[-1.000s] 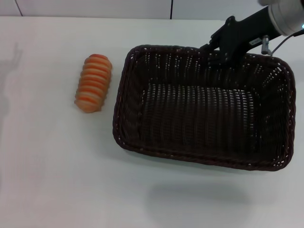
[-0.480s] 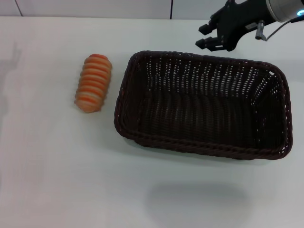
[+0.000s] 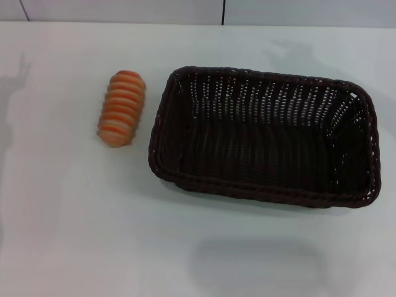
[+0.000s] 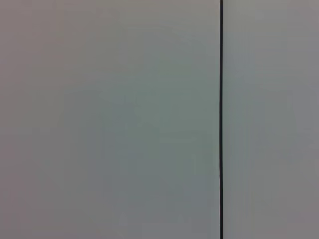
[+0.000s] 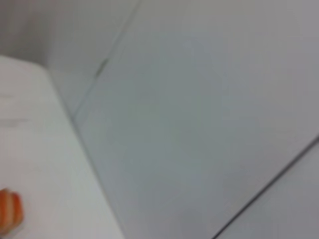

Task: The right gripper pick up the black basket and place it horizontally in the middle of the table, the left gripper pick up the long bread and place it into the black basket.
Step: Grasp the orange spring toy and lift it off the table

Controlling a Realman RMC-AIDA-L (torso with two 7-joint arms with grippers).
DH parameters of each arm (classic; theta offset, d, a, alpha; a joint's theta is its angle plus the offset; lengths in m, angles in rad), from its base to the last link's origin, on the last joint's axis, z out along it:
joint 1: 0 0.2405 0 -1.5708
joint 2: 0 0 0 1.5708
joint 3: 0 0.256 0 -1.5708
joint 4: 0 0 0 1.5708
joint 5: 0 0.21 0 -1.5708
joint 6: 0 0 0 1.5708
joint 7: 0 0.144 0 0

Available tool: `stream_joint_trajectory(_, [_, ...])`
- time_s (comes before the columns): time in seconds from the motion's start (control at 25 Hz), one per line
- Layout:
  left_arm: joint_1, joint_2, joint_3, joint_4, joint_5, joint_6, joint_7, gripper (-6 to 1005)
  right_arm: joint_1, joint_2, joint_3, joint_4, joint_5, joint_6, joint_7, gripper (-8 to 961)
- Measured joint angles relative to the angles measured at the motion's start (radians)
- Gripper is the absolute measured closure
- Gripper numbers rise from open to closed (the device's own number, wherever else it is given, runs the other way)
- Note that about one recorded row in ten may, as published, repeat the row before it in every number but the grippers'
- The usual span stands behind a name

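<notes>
The black basket [image 3: 263, 142] lies flat on the white table [image 3: 93, 235], its long side running left to right, right of centre. It is empty. The long bread [image 3: 122, 107] lies on the table just left of the basket, apart from it, striped side up. One end of the bread also shows in the right wrist view [image 5: 10, 211]. Neither gripper is in the head view. The left wrist view shows only a plain wall with a dark seam.
A wall with panel seams [image 3: 223, 11] runs along the table's far edge. Faint arm shadows fall on the table at the far left and far right.
The right gripper let go of the basket's far rim, rose and drew back out of the head view. The basket settled flat on the table. The bread has not moved.
</notes>
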Motion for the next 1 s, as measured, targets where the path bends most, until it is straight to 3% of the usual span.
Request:
stream_joint_trajectory(0.2, [-0.004,0.001,0.003,0.001,0.001,0.000,-0.001,155,-0.144,0.000,-0.071,0.161,0.014,-0.100,0.099,596])
stream_joint_trajectory(0.48, [-0.012,0.001,0.006,0.011,0.000,0.000,-0.005,155,-0.488,-0.001,-0.250,0.427,0.027,-0.410,0.073,579])
stream_joint_trajectory(0.76, [-0.012,0.002,0.006,0.014,0.000,0.000,-0.007,155,-0.699,0.004,-0.283,0.478,0.164,-0.619,0.024,561])
stream_joint_trajectory(1.0, [-0.007,0.002,0.006,0.009,0.000,-0.014,-0.007,155,-0.818,0.011,-0.301,0.471,0.361,-0.783,-0.134,560])
